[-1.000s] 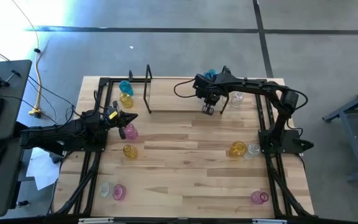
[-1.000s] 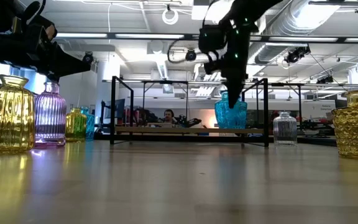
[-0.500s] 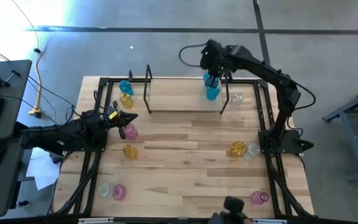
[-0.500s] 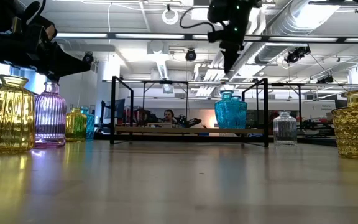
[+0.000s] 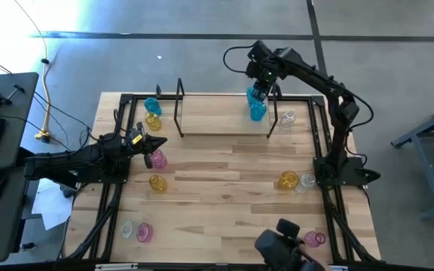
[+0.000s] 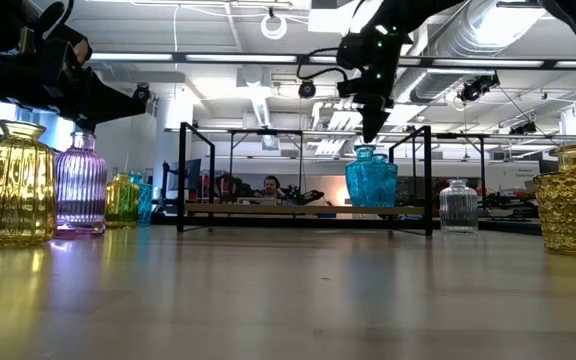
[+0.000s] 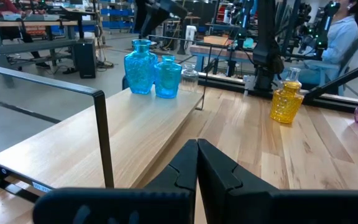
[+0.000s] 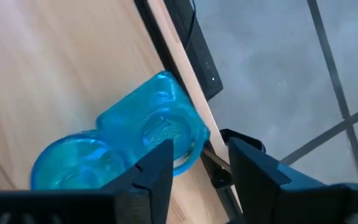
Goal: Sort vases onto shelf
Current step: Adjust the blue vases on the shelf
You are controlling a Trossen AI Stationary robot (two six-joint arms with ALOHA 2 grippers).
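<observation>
Right hand (image 6: 372,128): we saw it spread, empty, just above the blue vases (image 5: 257,105).
Blue vases: upright on the shelf (image 5: 217,117), right end.
Left hand (image 5: 159,141): pressed together near a pink vase (image 5: 157,159) on the worktop (image 5: 224,203).

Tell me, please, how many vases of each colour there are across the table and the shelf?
Blue vases: 3
Pink vases: 3
Yellow vases: 3
Clear vases: 3
Total: 12
</observation>
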